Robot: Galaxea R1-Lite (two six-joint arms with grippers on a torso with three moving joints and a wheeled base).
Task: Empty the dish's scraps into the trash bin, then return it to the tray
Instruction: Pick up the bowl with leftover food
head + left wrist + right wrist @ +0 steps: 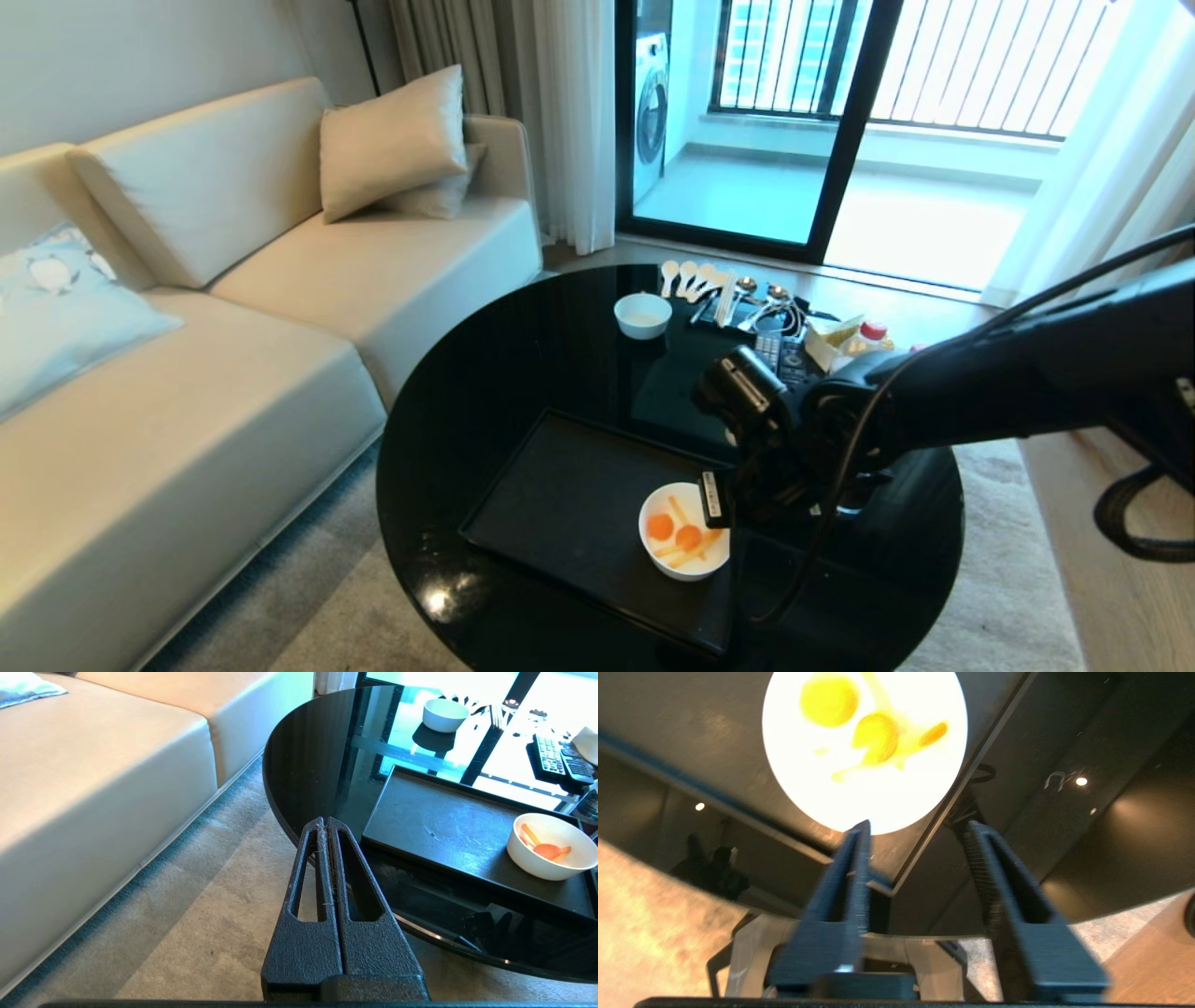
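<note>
The dish (684, 560), a white bowl, stands on the near right corner of the black tray (569, 504). In it lie the scraps (677, 537), orange slices and pale strips. My right gripper (724, 509) hangs just above the dish's right rim. In the right wrist view that gripper (920, 826) is open and empty, its fingertips just short of the dish (864, 793) with the scraps (873, 732) on the tray (691, 732). My left gripper (326, 823) is shut and parked over the carpet beside the table, with the dish (551, 863) and the tray (444, 826) off to one side. The trash bin is out of view.
The round black glass table (485, 373) carries a smaller white bowl (642, 315), spoons (691, 278) and remote controls (780, 355) at its far side. A cream sofa (233, 373) stands to the left. Carpet (187, 914) surrounds the table.
</note>
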